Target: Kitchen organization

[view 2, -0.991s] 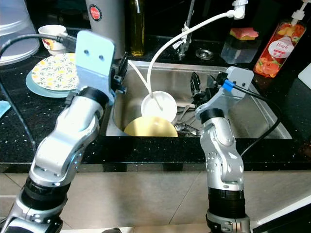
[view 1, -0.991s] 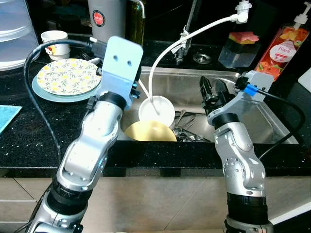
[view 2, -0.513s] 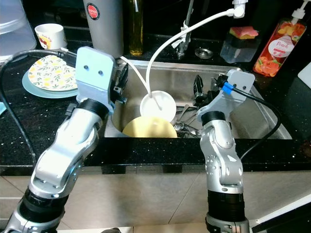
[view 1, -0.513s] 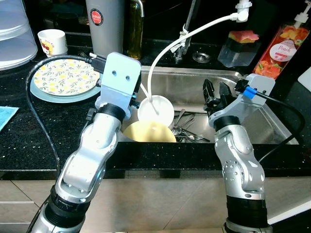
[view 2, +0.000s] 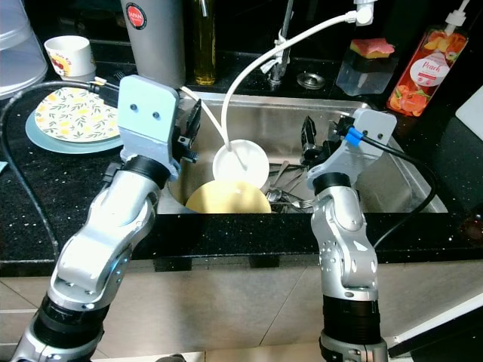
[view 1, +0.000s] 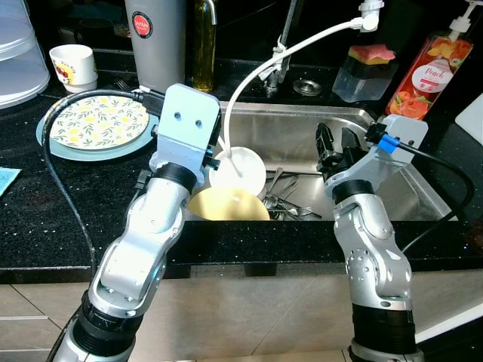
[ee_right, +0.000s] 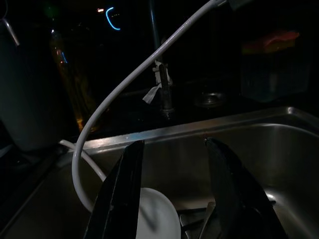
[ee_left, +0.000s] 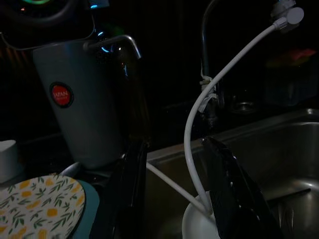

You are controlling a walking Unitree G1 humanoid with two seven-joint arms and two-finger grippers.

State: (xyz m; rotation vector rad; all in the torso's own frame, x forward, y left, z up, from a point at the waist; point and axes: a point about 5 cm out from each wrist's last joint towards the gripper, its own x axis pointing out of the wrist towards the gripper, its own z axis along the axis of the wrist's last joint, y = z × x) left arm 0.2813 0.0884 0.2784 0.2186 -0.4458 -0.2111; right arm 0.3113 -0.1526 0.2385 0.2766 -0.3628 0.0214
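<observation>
The head views are evenly bright and sharp, with light from above glinting off the steel sink (view 1: pixel 302 132) and picking out the sparkle in the black countertop (view 1: pixel 45 219), while the backsplash behind falls into deep shadow. Both wrist views are very dim and somewhat grainy: the white hose (ee_left: pixel 192 124) and the grey canister (ee_left: pixel 82 104) stand out faintly, and small coloured glints, perhaps reflections, show near the top. The black fingers (ee_right: pixel 122 199) close to the lens look soft.
</observation>
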